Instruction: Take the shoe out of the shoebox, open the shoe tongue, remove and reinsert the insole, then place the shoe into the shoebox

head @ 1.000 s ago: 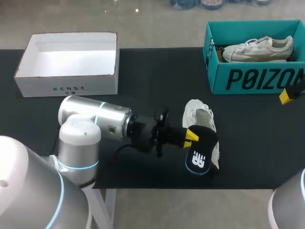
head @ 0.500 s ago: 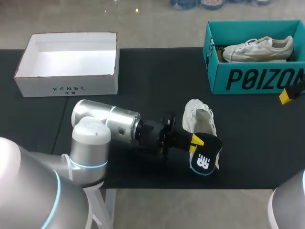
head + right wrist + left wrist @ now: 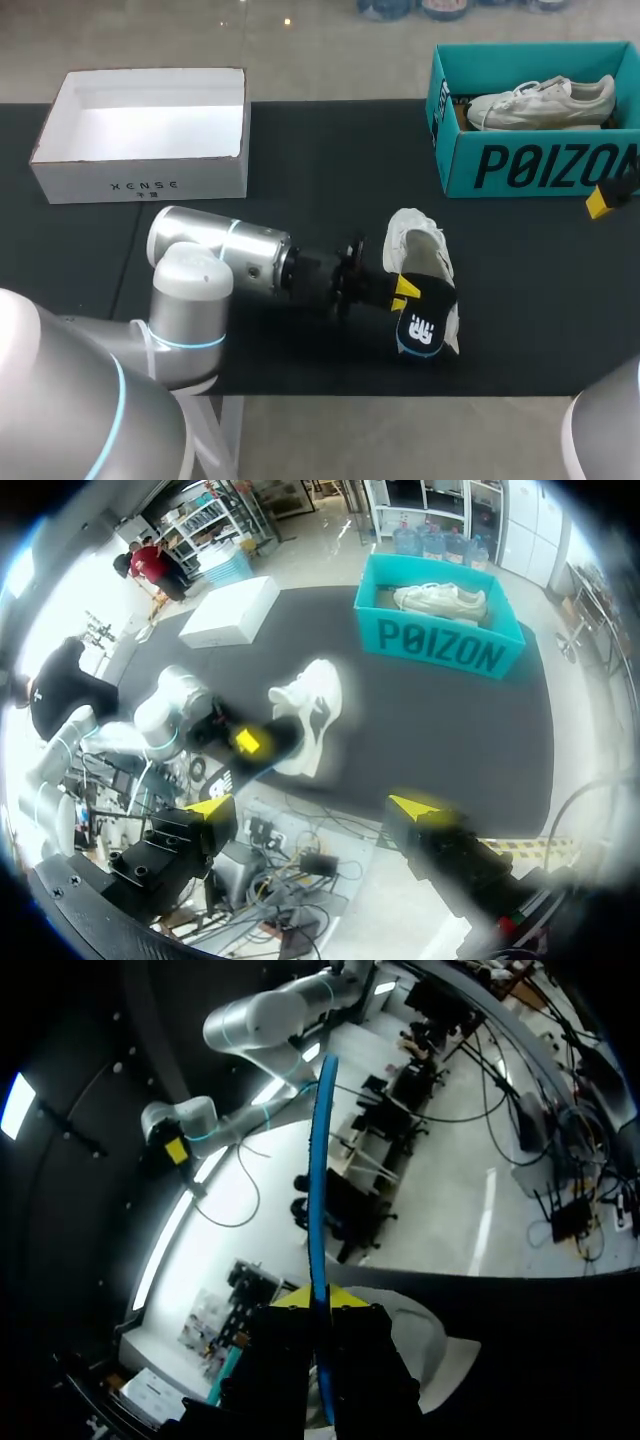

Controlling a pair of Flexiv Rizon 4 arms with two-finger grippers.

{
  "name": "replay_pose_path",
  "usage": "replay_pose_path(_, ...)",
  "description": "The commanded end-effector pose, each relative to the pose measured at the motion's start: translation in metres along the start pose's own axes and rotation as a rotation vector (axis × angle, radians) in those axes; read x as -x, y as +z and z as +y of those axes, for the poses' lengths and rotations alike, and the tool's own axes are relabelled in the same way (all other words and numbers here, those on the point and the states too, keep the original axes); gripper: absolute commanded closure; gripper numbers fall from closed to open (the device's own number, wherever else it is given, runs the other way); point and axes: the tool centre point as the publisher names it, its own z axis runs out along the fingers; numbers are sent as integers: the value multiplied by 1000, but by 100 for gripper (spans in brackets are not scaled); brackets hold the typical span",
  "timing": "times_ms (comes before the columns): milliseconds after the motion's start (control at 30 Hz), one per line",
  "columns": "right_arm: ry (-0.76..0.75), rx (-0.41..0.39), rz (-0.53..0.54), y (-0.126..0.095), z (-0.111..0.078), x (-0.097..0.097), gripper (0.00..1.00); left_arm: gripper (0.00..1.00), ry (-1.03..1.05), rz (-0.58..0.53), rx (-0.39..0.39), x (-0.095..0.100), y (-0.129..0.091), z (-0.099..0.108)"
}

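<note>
The left gripper (image 3: 404,289) pinches the black insole (image 3: 421,326) at the near end of the white shoe (image 3: 416,245). The shoe lies on the mat with its long axis running near to far. The right gripper (image 3: 312,808) is spread wide, holding nothing. Beyond the shoe to the right, a teal shoebox (image 3: 530,165) holds a second shoe (image 3: 540,100). Beyond the shoe to the left sits an open white box (image 3: 140,178).

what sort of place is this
Likely a robotics test bench: a black table, a teal shoebox, and the left end effector holding an insole by a white shoe.
</note>
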Motion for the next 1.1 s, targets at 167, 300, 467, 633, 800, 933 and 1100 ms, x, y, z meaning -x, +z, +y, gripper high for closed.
replay_pose_path(167, 1, -6, 0, 1, 3, 0, 0, 100, -3, 7, 2, -2, 4, 20)
replay_pose_path(300, 1, -6, 0, 1, 3, 0, 0, 100, 1, 3, 11, -1, 6, 32)
replay_pose_path(467, 1, -6, 0, 1, 3, 0, 0, 100, 25, 48, 41, 3, 4, 47)
replay_pose_path(633, 1, -6, 0, 1, 3, 0, 0, 100, 57, 127, 79, 8, -1, 58)
replay_pose_path(800, 1, -6, 0, 1, 3, 0, 0, 100, 57, 160, 109, 1, -5, 74)
replay_pose_path(933, 1, -6, 0, 1, 3, 0, 0, 100, 55, 170, 142, -7, -8, 84)
replay_pose_path(1100, 1, -6, 0, 1, 3, 0, 0, 100, 42, 198, 161, -10, -9, 88)
